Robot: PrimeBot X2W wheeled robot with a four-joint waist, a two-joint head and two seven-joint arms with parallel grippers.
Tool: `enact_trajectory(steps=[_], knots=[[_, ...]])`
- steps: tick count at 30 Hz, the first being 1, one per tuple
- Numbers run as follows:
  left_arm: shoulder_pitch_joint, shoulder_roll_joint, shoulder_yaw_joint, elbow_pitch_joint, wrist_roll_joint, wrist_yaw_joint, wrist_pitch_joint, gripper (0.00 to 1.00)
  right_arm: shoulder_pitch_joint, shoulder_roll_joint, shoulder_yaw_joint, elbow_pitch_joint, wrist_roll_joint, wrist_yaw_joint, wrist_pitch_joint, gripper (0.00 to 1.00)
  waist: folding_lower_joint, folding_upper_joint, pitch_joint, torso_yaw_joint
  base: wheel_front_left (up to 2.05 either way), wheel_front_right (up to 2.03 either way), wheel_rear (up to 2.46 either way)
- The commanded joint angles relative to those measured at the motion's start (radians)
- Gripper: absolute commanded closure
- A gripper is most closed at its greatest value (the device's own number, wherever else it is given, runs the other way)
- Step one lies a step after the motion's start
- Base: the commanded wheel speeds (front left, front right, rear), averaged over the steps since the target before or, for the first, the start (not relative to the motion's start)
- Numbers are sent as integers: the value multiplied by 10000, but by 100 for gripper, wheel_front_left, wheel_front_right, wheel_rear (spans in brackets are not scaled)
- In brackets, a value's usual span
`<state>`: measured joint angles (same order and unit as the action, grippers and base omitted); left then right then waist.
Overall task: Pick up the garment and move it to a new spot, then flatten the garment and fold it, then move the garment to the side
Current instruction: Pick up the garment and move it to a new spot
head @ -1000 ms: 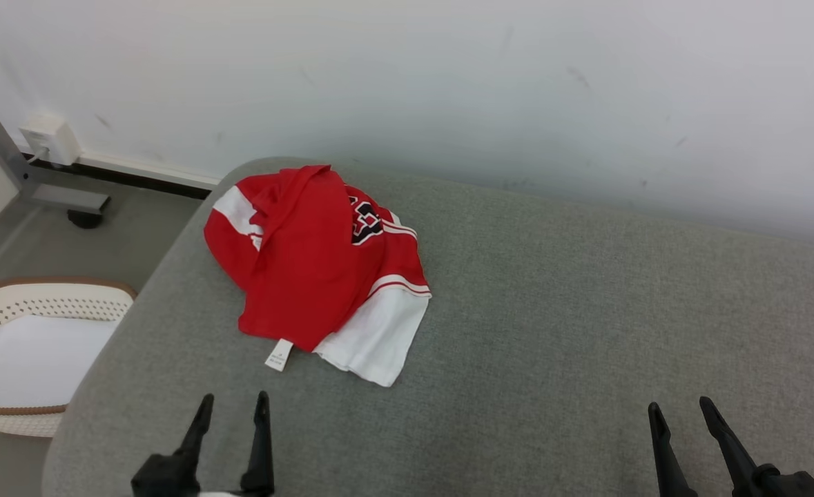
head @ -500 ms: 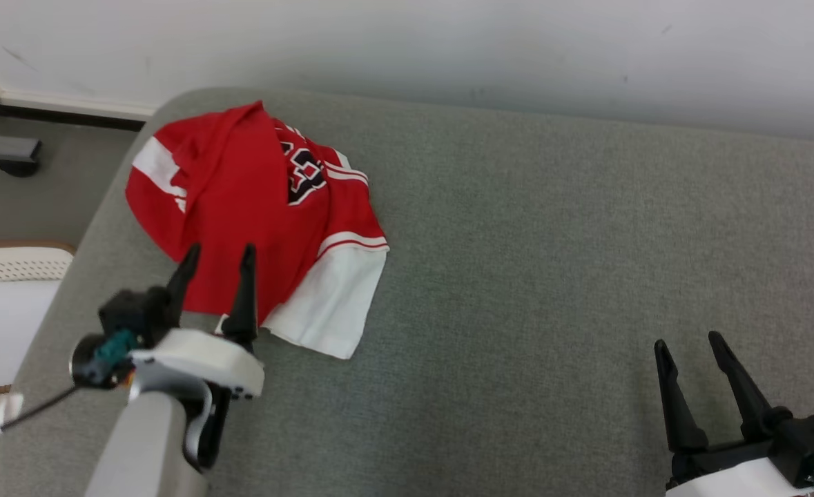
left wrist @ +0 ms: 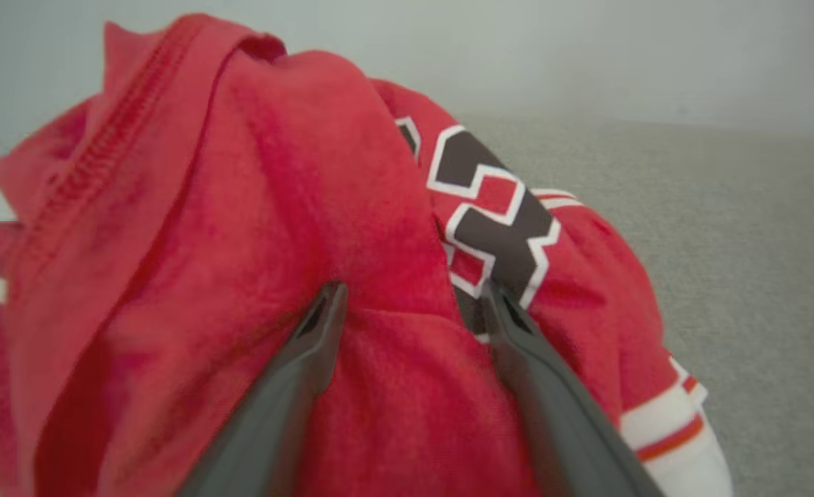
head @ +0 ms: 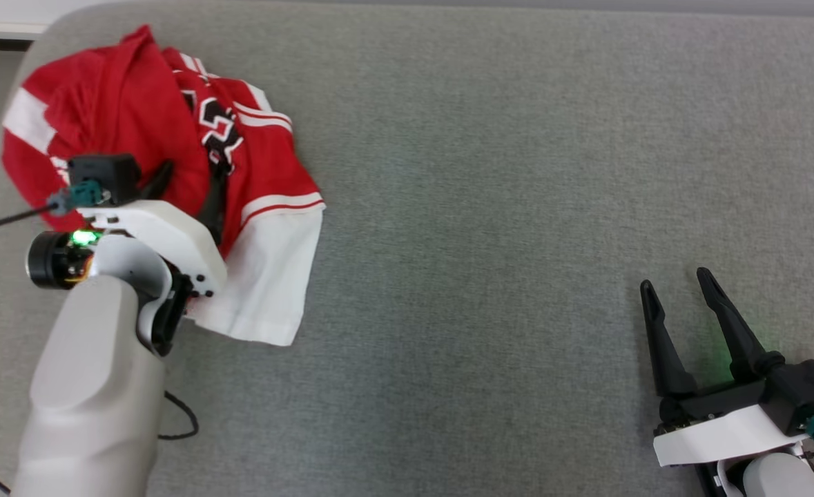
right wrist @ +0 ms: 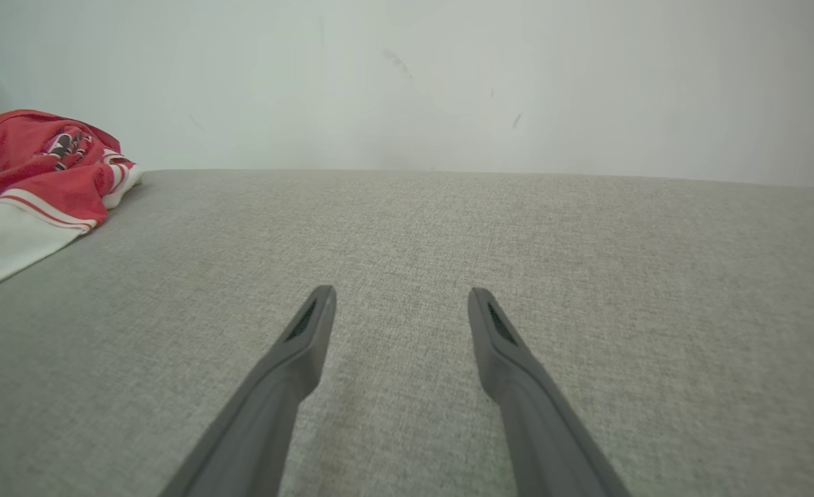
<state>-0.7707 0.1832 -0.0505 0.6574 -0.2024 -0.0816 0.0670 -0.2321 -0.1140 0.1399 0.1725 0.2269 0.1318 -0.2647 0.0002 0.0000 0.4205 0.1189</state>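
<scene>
The garment point(head: 123, 117), a crumpled red jersey with white sleeve ends and a black-and-white graphic, lies at the far left of the grey surface. My left gripper point(head: 189, 176) hangs over its middle with both dark fingers spread, pointing into the red cloth. In the left wrist view the garment point(left wrist: 255, 228) lies close ahead, and a fold of it rises between the left gripper's point(left wrist: 412, 293) open fingers. Low at the right, my right gripper point(head: 676, 283) stands open over bare fabric, far from the jersey. The right wrist view has the garment point(right wrist: 27, 179) at its left edge and the right gripper point(right wrist: 401, 295) with nothing between its fingers.
The grey fabric surface point(head: 489, 207) stretches wide between the two arms. Its rounded far-left corner point(head: 47, 21) lies just beyond the jersey, with floor and a white skirting past it. A pale wall point(right wrist: 448, 76) stands behind the surface. A thin black cable point(head: 179, 421) trails by my left forearm.
The head camera has tilted down, shifting the whole picture. My left arm has reached forward from the near edge onto the jersey. The right gripper has come down a little; both stay open.
</scene>
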Motion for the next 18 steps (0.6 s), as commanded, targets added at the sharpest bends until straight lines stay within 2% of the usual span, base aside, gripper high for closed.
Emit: enact_trajectory(steps=[1, 6, 7, 8, 12, 18], knots=[[-115, 114, -10, 198, 76, 56, 197, 0, -138, 1, 27, 45, -52, -21, 4, 0, -2, 0, 145, -156, 0, 0, 0], [-416, 360, -2, 1049, 170, 385, 672, 0, -224, 42, 149, 156, 32, -21, 5, 0, -2, 0, 169, -330, 0, 0, 0], [-441, 360, 61, 1194, 79, 433, 663, 26, -223, 46, 148, 171, 48, -21, 5, 0, -2, 0, 142, -360, 0, 0, 0], [-485, 374, 116, 1282, 25, 472, 573, 100, -206, 51, 122, 178, 75, -21, 5, 0, -2, 0, 108, -384, 0, 0, 0], [-533, 428, 192, 1422, -79, 507, 320, 100, -26, 95, 38, 232, 112, -21, 5, 0, -2, 0, -137, -403, 0, 0, 0], [-320, 697, 404, 849, -353, 507, -99, 100, 340, 214, -97, 295, 155, -21, 5, 0, -2, 0, -801, -286, 0, 0, 0]])
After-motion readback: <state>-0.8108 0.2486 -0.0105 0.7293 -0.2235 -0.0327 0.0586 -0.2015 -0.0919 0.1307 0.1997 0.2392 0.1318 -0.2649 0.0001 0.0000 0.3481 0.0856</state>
